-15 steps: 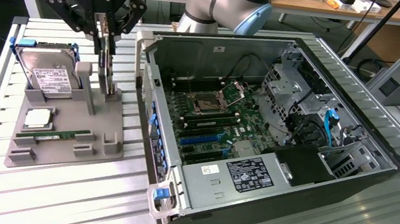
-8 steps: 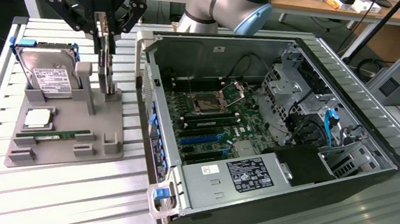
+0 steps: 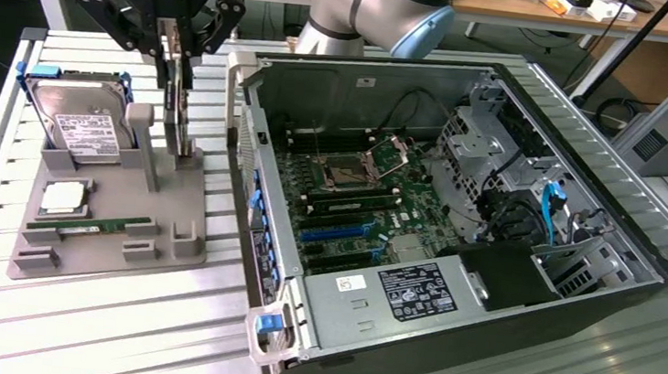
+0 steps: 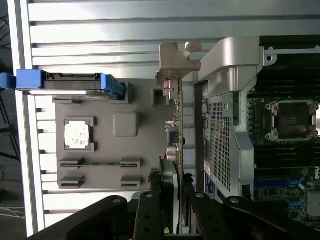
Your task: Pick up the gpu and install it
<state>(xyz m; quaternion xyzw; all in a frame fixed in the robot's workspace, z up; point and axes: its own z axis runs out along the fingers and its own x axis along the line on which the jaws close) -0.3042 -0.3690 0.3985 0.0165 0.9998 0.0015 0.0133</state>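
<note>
From where I stand, the gripper [image 3: 178, 48] hangs over the gray parts holder [image 3: 106, 262] on the slatted table [image 3: 111, 331], on the exterior view's left of the open computer case [image 3: 300, 280]. Its dark fingers [image 3: 209, 28] are clenched on the gpu [image 3: 179, 103], one on each side of the card. The gpu stands upright and edge-on, between the hard drive [image 3: 85, 126] with its blue rails and the case wall. Turned like that, it shows me little more than a thin dark strip. Its lower end sits down among the holder's gray posts [image 3: 140, 127], and I cannot tell whether it rests in its slot or has come clear of it. The picture's upper edge cuts off the top of the gripper and most of the arm [image 3: 376, 7]. In the wrist view the gpu [image 4: 181, 120] is again edge-on, with its silver bracket [image 4: 176, 60] at the far end. The near end is swallowed by the gripper [image 4: 177, 187], whose black fingers [image 4: 150, 210] cover a dark block on the card's side, so the contact itself is hard to see. Also in the holder lie a square processor chip [image 3: 63, 200] and a narrow green memory stick [image 3: 91, 226]. Inside the case, the motherboard [image 3: 361, 231] is exposed with its processor socket [image 3: 348, 172] open, and the lower slots are partly shadowed.
</note>
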